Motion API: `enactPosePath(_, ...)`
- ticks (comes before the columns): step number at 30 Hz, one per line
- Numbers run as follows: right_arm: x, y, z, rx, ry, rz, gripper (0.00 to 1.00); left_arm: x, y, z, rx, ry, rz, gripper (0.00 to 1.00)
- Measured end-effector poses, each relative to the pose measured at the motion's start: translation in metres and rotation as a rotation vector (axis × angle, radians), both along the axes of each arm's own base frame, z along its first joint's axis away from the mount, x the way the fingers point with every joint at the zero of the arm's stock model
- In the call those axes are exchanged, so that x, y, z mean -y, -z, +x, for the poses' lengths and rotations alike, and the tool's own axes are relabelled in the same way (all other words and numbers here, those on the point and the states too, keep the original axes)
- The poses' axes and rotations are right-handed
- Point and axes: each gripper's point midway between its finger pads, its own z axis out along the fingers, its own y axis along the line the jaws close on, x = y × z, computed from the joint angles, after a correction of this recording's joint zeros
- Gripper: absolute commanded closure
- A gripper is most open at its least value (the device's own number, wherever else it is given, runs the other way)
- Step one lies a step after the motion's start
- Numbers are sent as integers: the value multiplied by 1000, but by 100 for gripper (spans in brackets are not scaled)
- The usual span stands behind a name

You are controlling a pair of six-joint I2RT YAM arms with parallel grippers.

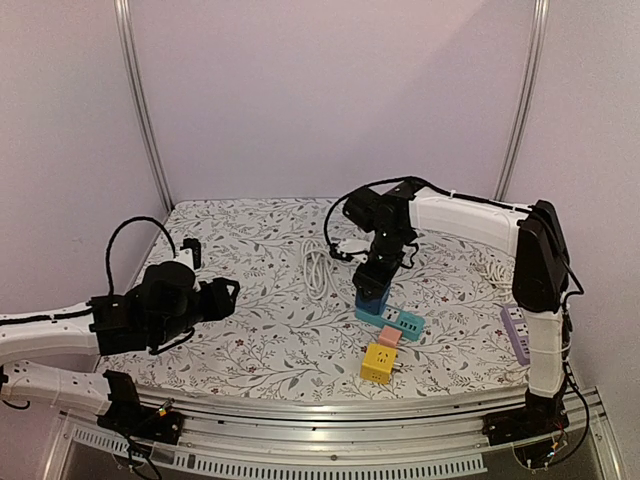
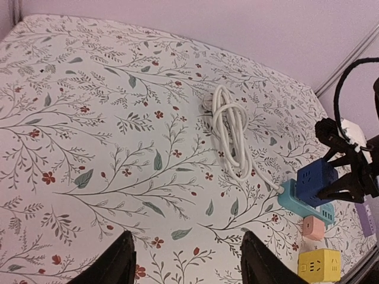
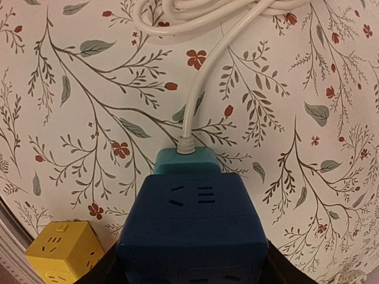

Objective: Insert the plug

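Note:
A dark blue cube plug (image 1: pixel 374 287) (image 3: pixel 192 228) (image 2: pixel 315 180) stands on the left end of a teal power strip (image 1: pixel 405 322) (image 2: pixel 290 199) (image 3: pixel 186 160). My right gripper (image 1: pixel 379 270) (image 3: pixel 190 266) is shut on the blue cube, one finger on each side of it. The strip's white cable (image 1: pixel 317 264) (image 2: pixel 230 126) (image 3: pixel 198 100) lies coiled behind it. My left gripper (image 1: pixel 228 291) (image 2: pixel 188 260) is open and empty, raised over the cloth at the left, well away from the strip.
A pink cube (image 1: pixel 389 336) (image 2: pixel 312 227) sits in front of the strip. A yellow cube (image 1: pixel 378 362) (image 2: pixel 320 265) (image 3: pixel 56 245) lies in front of it. A lilac power strip (image 1: pixel 515 331) lies at the right edge beside the right arm's base.

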Motion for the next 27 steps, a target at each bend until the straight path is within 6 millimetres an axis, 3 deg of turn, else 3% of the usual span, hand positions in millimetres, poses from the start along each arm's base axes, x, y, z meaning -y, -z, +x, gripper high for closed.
enactPosePath(4, -2, 14, -1, 24, -76, -39, 100, -6, 0, -1, 8, -15, -5, 40)
enactPosePath(23, -5, 18, -1, 6, -51, 21, 99, -15, -4, -4, 15, -42, -6, 40)
enactPosePath(27, -3, 18, 0, -7, -20, 49, 75, -15, -4, -4, 13, -42, -3, 39)
